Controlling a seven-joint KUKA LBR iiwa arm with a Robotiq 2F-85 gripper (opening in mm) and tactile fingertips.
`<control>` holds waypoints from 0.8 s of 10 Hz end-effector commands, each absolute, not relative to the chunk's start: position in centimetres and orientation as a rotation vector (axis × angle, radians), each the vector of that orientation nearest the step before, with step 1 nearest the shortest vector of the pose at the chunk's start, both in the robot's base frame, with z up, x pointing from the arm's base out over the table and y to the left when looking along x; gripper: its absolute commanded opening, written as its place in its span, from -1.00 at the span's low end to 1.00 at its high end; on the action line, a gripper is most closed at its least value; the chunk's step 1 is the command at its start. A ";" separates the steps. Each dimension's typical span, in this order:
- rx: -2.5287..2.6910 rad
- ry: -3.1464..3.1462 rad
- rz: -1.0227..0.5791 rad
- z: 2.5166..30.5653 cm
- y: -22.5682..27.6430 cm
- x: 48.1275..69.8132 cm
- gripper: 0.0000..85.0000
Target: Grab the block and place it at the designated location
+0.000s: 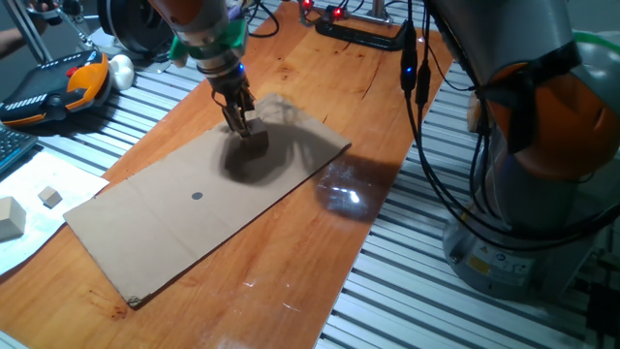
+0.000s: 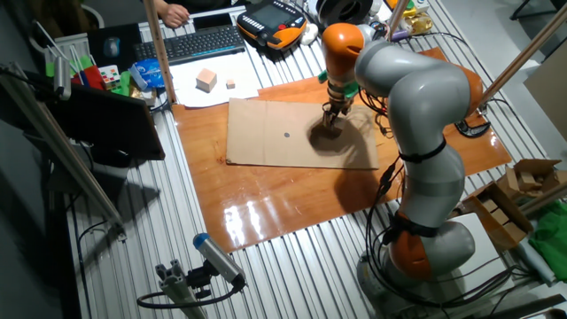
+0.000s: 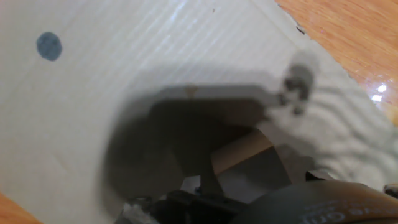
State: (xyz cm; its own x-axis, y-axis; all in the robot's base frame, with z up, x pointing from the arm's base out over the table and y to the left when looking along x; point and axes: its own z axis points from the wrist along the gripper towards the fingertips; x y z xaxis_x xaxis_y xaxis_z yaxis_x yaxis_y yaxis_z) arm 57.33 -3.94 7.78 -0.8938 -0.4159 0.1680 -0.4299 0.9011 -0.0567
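Down low — gripper [image 1: 239,122] at block [image 1: 254,142], grip unclear.

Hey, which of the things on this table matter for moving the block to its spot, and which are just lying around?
Part of the job:
- block, at the end effector
- dark dot
- cardboard sheet carrying the dot

Just lying around:
- larger tan block
- tiny pale cube
- keyboard
- orange-and-black handheld controller
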 end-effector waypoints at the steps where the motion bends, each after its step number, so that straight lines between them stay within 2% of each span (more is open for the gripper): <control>1: 0.652 -2.915 0.135 7.4 -4.0 57.3 0.97; 8: 0.659 -2.927 0.097 5.1 -4.9 57.5 1.00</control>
